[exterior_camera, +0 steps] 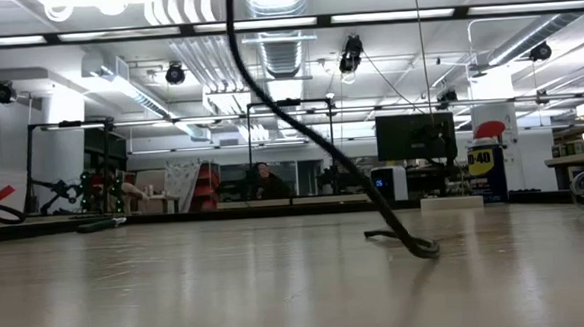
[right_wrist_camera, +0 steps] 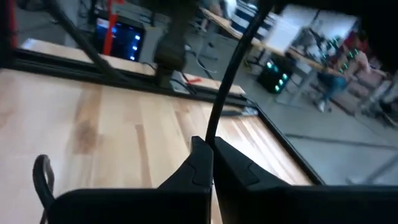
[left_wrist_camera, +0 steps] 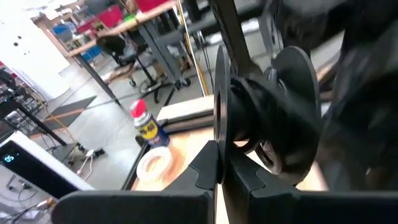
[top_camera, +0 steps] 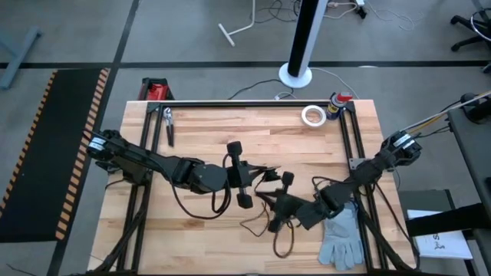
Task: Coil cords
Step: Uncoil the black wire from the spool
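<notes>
Black cord (top_camera: 270, 201) pinched in right tool (right_wrist_camera: 211, 163), seemingly left tool (left_wrist_camera: 219, 180) too

Grey floor (top_camera: 192, 31), ceiling strip lights (exterior_camera: 394, 16) (on)

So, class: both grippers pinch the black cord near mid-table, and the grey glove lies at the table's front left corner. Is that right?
Not quite. The high view shows the grey glove at the front right corner, beside the right gripper. The rest holds: the left gripper and the right one are each shut on the black cord near mid-table.

Black cord (exterior_camera: 310, 132) slants down to table (exterior_camera: 178, 290); end rests there
</notes>
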Robot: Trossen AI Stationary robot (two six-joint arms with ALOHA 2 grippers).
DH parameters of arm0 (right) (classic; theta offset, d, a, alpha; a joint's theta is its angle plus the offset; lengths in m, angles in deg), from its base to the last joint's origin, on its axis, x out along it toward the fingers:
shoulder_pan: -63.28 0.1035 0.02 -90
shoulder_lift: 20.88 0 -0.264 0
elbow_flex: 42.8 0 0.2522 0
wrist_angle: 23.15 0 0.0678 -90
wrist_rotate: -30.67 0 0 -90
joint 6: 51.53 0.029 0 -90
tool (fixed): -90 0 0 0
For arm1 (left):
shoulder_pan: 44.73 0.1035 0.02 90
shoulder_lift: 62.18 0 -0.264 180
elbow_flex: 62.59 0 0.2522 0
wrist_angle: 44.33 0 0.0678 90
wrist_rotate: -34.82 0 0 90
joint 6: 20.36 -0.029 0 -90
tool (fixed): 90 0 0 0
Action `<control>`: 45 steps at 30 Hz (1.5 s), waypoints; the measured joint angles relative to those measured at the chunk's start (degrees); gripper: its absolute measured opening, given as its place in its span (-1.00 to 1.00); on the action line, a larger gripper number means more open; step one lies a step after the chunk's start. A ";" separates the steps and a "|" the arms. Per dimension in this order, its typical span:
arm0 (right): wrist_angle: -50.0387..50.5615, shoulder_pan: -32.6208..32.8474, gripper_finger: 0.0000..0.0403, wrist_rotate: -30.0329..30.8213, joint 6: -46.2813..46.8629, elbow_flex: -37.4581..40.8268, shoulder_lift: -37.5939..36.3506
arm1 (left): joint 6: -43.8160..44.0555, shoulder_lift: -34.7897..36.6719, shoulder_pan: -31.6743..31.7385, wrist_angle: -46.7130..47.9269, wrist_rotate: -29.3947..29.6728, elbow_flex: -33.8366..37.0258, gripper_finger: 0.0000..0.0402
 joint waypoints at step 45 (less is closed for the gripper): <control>51.14 4.64 -0.31 -31.75 49.22 -2.43 -11.95 | 6.43 3.94 -1.00 11.37 2.82 2.93 -1.00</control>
